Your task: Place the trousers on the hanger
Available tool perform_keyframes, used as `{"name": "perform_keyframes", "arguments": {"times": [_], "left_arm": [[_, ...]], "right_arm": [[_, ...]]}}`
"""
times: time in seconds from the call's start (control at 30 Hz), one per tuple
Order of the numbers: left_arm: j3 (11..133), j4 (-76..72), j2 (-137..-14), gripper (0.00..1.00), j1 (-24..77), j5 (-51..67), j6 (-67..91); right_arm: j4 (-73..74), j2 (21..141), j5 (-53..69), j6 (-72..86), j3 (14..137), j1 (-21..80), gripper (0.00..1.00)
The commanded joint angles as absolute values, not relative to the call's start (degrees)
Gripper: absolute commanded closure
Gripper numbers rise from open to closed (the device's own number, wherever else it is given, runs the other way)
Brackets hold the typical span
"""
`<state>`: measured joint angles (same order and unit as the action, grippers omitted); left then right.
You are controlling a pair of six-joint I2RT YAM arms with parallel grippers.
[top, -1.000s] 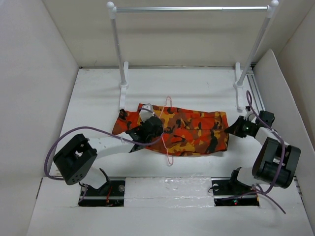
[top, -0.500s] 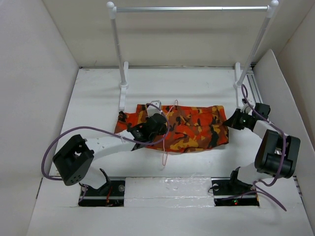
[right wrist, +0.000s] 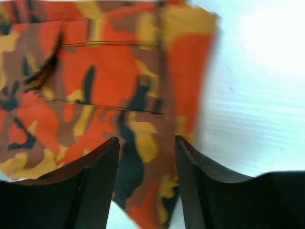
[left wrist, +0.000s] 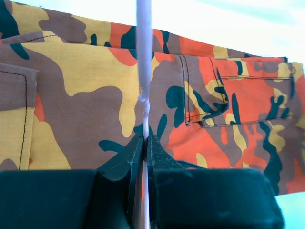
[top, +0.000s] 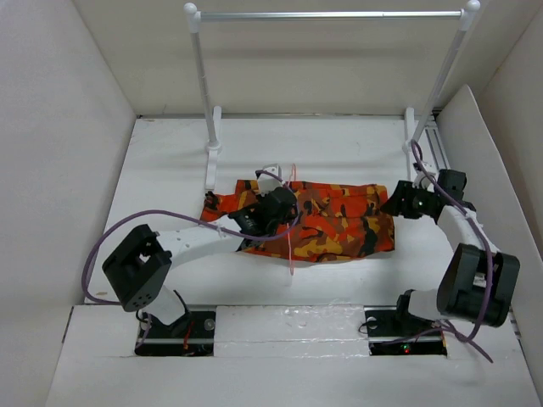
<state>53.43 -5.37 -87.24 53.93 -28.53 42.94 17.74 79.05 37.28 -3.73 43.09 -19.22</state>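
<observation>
Since one second ago the left hand [top: 273, 208] has carried the hanger [top: 291, 242] a little toward the far edge of the bench [top: 170, 161], and the right hand [top: 399, 203] has let its fingers go apart.

Left hand first: in its wrist view the two fingers are pressed together on the thin pale wire. The wire goes straight out from the tips over the cloth, with a small twist in it just beyond them. From above, this wire makes a line from the near side to the far side. It crosses the trousers [top: 339, 222] near the middle of their length.

The trousers lie flat in the middle of the bench, long axis left to right, so the two axes stand nearly at a right angle (this, I think, is the relation that matters for the coming move). Whether the cloth already passes inside the triangle of the hanger, or the wire only lies on top, I cannot tell.

The right hand is low at the right end of the trousers, with its fingers pointing left along the cloth. Its own view shows them apart with the cloth edge below and nothing pinched. It is the nearer hand to that end.

The left arm reaches in a long diagonal from its base. The right arm is folded, with its elbow near the right edge.
</observation>
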Motion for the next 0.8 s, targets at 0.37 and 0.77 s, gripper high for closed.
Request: {"name": "perform_keyframes", "arguments": {"times": [0.37, 0.77], "left_arm": [[83.5, 5.7, -76.4, 1.0, 54.8, -27.8, 33.9], [95.1, 9.8, -75.3, 1.0, 55.8, -24.9, 32.3]], "right_arm": [[12.7, 49.9, 33.4, 22.9, 57.3, 21.4, 0.3], [-4.9, 60.6, 23.0, 34.9, 65.2, 37.6, 0.25]]}}
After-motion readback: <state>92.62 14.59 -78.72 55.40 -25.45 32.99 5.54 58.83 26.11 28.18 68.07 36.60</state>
